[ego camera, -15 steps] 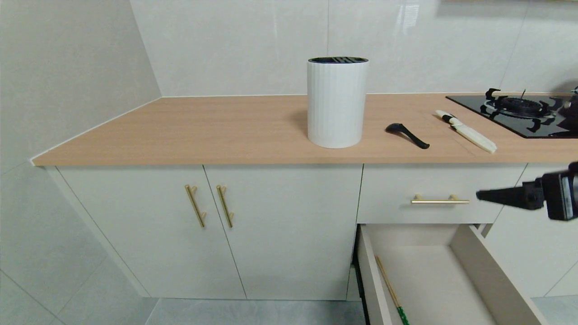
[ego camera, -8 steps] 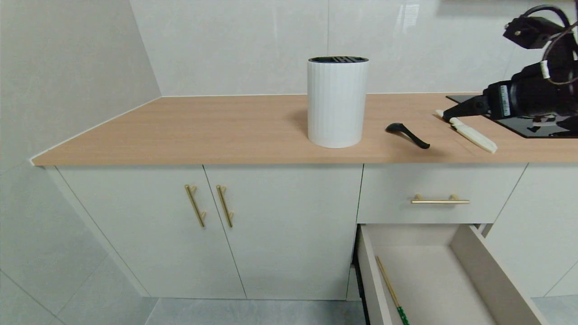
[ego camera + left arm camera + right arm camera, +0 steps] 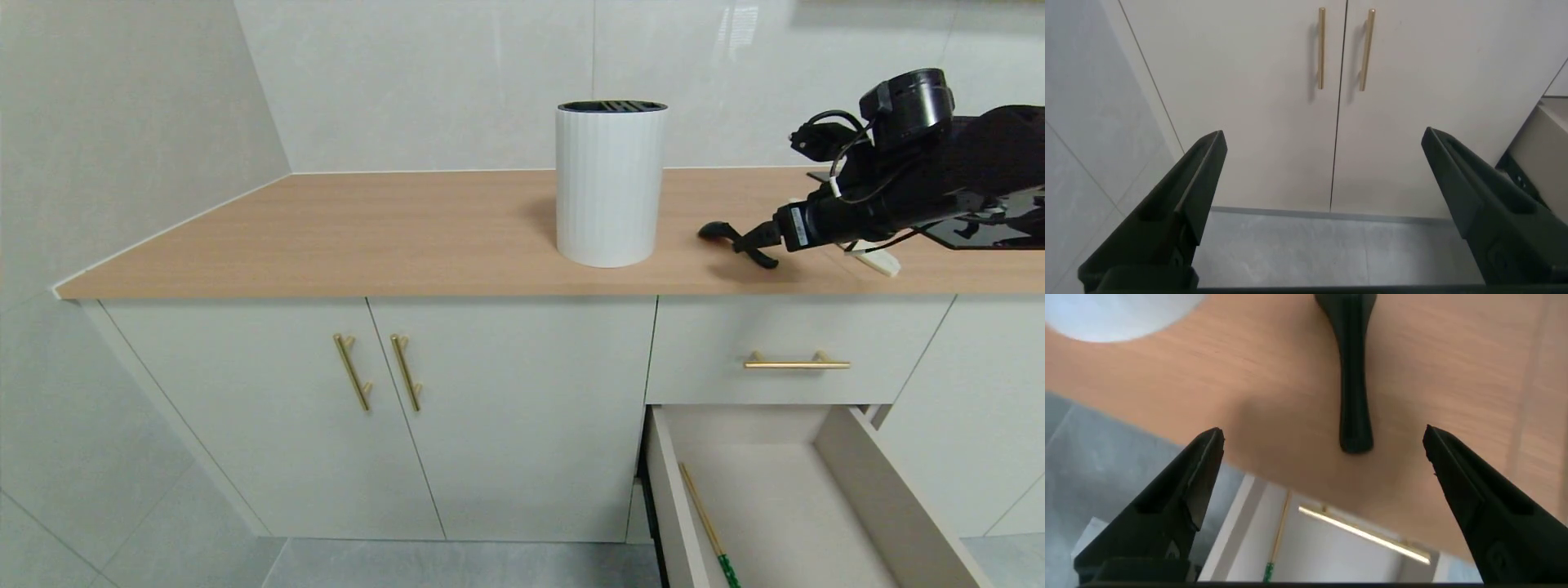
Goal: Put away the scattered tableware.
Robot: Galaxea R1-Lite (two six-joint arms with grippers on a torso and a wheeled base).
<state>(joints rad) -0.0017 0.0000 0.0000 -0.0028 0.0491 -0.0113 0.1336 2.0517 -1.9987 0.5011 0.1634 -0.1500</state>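
Currently logged: my right gripper [image 3: 746, 238], fingers spread wide and empty, hovers over the black spoon [image 3: 1354, 384] lying on the counter [image 3: 367, 237], right of centre in the head view. My left gripper [image 3: 1323, 139], likewise wide apart, empty, faces cabinet doors [image 3: 1413, 98].

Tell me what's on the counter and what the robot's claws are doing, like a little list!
Counter: white holder, black spoon, white knife
Right claw: open, above the spoon's handle, gripping nothing
Left claw: open, low down, facing the cabinet doors
Lower drawer: open, chopsticks inside
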